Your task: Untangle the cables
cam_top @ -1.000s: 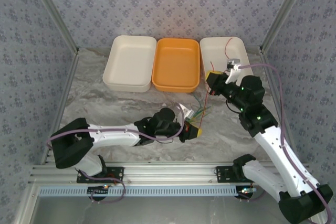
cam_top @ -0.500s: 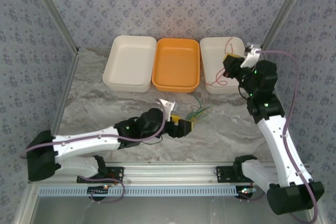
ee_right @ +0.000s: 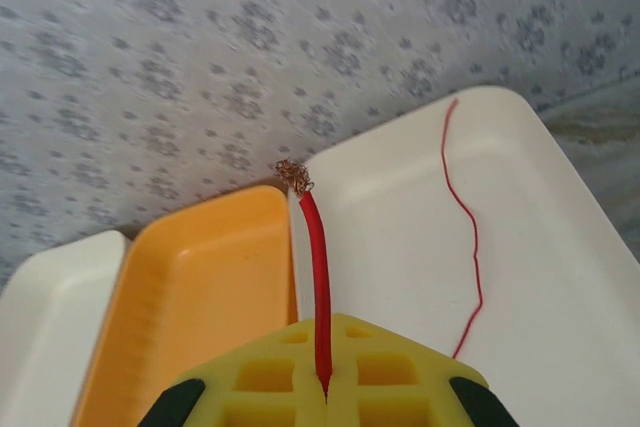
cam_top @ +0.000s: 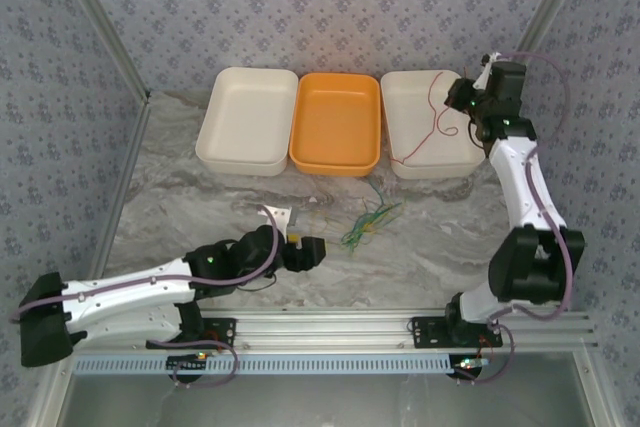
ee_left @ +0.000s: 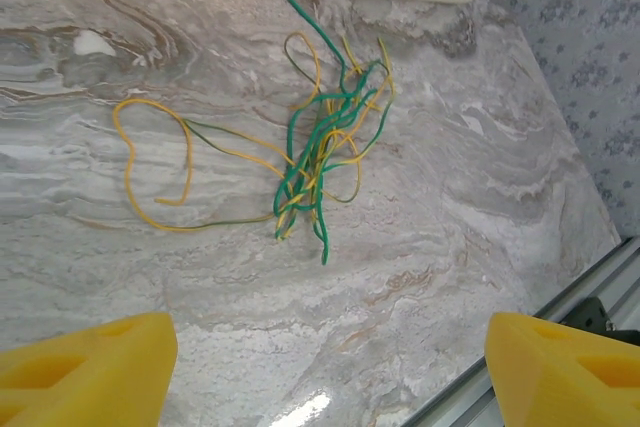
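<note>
Cables, red: one red cable (ee_right: 321, 277) is pinched between the shut pads of the right gripper (ee_right: 325, 387), its bare, frayed copper tip sticking out past them. Just beyond, a thin red strand (ee_right: 470, 237) lies wavy on the floor of the right white tray (cam_top: 415, 142); whether it is the same cable cannot be told. The right arm is raised at the far right, above that tray's far corner. Cables, green and yellow: the left gripper (ee_left: 330, 367) stands wide apart and grips nothing, low over the table (cam_top: 200, 207). Ahead of its fingertips lies a tangle (ee_left: 325, 152) of dark green and yellow-green wires, knotted at the middle. One yellow loop (ee_left: 150, 162) spreads flat to one side, and one green end runs up to the near wall of the orange tray (cam_top: 335, 117). The tangle rests on the marble top, before the orange and right white trays. Left white tray (cam_top: 245, 112): beside the orange one, touching it.
</note>
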Controlling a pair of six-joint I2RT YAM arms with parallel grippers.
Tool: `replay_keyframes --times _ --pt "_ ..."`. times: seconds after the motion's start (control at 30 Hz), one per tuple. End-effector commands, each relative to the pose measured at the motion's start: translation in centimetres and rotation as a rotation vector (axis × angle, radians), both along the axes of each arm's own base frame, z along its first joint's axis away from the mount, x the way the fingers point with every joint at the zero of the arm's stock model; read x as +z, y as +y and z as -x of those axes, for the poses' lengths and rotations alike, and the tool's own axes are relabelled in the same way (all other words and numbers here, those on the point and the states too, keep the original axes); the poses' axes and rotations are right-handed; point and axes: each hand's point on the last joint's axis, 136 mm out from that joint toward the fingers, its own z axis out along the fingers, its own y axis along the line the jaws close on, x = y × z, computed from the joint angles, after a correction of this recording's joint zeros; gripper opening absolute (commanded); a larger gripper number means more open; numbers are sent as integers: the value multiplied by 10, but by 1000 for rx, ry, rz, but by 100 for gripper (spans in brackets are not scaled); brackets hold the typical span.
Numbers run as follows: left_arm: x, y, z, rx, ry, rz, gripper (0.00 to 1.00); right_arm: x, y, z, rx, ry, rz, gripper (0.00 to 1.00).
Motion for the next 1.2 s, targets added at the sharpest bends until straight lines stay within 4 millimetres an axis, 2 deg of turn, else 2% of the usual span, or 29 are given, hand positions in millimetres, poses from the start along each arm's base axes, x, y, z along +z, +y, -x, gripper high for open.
replay_keyframes --times 0.0,0.23,0.37,0.4,0.47,0.5,0.57,0.67,0.73,0.8,0.9,0.93,1.0,1.03,1.1,1.17 --pt "3 12 -1 38 -7 -8 81 -6 -6 -14 -23 44 -13 0" --pt "0 15 0 41 0 -19 81 -68 -14 -35 -64 217 -12 0" --pt "-2 17 -1 47 0 -29 81 -94 -17 -44 -80 287 -9 0" --pt "-2 16 -1 46 -2 -29 81 -100 -15 -50 -68 299 -14 8" --pt "-2 15 0 41 0 -30 81 -113 -8 -62 -26 354 -37 34" --pt "-2 15 0 39 1 -32 81 -121 -4 -67 1 388 -56 41" --pt "-3 14 0 38 3 -32 81 -124 5 -71 36 411 -62 49" --pt "-3 12 0 36 5 -31 81 -100 7 -64 14 335 -19 64" --pt "-4 10 -1 37 5 -29 81 -86 8 -57 8 311 -20 66" --pt "-4 8 -1 32 7 -30 81 -73 6 -47 -1 280 -21 66" --pt "-7 4 -1 24 14 -38 81 -54 8 -18 -20 225 -27 65" --pt "-10 3 -2 31 22 -42 82 -47 10 -5 -23 202 -33 64" --pt "-18 3 -6 54 57 -59 82 -47 20 28 -26 188 -49 59" --pt "-23 2 -8 70 77 -65 81 -51 27 48 -27 185 -55 56" --pt "-31 -1 -12 94 110 -65 78 -70 43 89 -36 209 -66 53" --pt "-37 -5 -18 123 139 -65 73 -95 67 129 -16 247 -92 52"
